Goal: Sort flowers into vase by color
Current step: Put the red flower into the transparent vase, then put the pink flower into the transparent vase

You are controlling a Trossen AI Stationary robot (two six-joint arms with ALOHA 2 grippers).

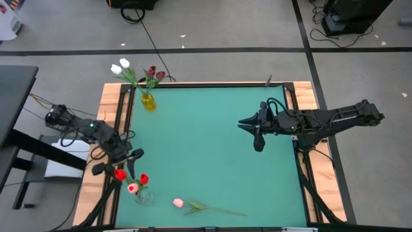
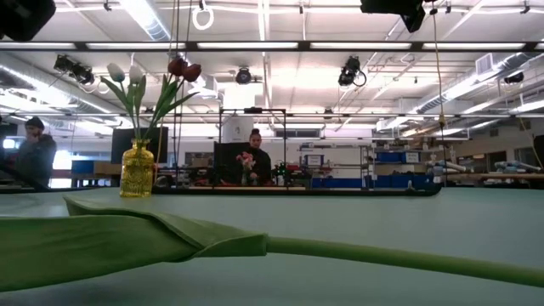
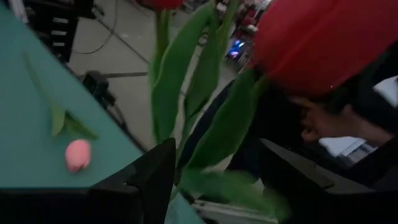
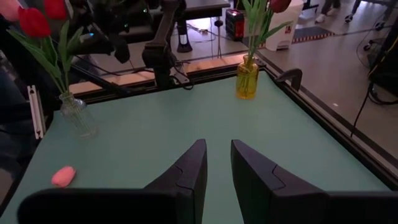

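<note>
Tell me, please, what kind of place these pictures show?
Probably a large robotics lab or workshop, not a home. The low view shows long ceiling lights, shelving with blue bins and a person at a workstation; the high view shows cables across a grey floor around the green table.

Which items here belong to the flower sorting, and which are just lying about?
Belongs to the job:
- yellow vase holding white and maroon tulips
- clear vase holding red and pink tulips
- pink tulip lying on the green mat
- left pincer beside the clear vase
- right pincer above the mat

Lying about:
- black floor cable
- black box
</note>
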